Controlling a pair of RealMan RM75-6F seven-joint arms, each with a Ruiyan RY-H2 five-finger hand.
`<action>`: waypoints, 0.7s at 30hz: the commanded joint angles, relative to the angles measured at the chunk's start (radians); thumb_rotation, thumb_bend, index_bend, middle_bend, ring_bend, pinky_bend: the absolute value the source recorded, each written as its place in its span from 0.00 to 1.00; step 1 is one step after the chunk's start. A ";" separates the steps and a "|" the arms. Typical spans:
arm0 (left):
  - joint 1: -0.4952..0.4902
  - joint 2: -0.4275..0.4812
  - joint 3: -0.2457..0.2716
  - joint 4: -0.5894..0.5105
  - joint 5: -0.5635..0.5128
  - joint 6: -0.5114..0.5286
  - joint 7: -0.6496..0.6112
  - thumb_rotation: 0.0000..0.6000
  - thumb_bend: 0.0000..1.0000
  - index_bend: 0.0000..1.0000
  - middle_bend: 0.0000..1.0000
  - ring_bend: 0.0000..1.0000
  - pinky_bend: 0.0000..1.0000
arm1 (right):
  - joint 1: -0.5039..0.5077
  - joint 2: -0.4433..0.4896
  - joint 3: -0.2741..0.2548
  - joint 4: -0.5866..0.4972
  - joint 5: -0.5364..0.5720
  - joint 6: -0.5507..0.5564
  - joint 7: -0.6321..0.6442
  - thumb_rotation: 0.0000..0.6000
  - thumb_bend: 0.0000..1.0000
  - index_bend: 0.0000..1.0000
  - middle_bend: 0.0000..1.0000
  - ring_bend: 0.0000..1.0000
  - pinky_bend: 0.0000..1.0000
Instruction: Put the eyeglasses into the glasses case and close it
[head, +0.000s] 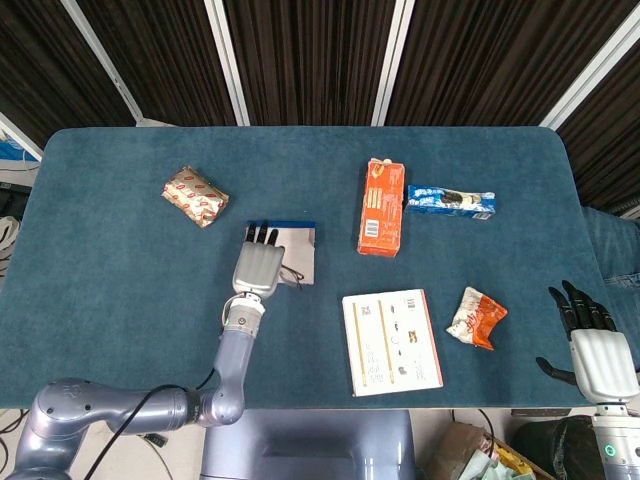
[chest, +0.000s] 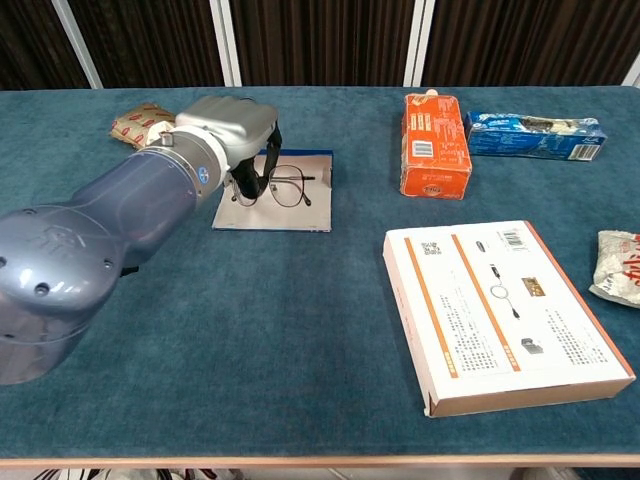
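Eyeglasses held over the open case, not yet released.

Left hand (chest: 235, 125) grips the eyeglasses (chest: 283, 187) above the glasses case (chest: 285, 195), frame lying across its tray. Right hand (head: 598, 352) idles, fingers spread and holding nothing, well apart off the desk (head: 120, 270) edge.

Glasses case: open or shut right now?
Open. The glasses case lies flat with its pale inside showing. The left hand holds the eyeglasses over it; they are not yet laid in.

eyeglasses (chest: 281, 187) 1 — glasses case (chest: 290, 205) 1 — boxes (chest: 503, 313) 2 — snack packets (head: 196, 196) 3 — hands (head: 258, 267) 2
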 joint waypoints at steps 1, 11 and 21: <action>-0.018 -0.031 -0.015 0.050 -0.005 -0.011 -0.003 1.00 0.45 0.57 0.19 0.02 0.07 | 0.000 0.000 0.000 0.001 0.001 -0.001 0.002 1.00 0.20 0.06 0.03 0.10 0.16; -0.060 -0.099 -0.046 0.215 0.006 -0.052 -0.023 1.00 0.45 0.58 0.19 0.02 0.07 | -0.001 0.005 0.005 -0.008 0.015 -0.006 0.018 1.00 0.20 0.06 0.03 0.10 0.16; -0.102 -0.167 -0.076 0.383 0.014 -0.110 -0.044 1.00 0.45 0.58 0.19 0.02 0.07 | -0.003 0.003 0.001 -0.004 0.002 0.002 0.009 1.00 0.20 0.06 0.03 0.10 0.16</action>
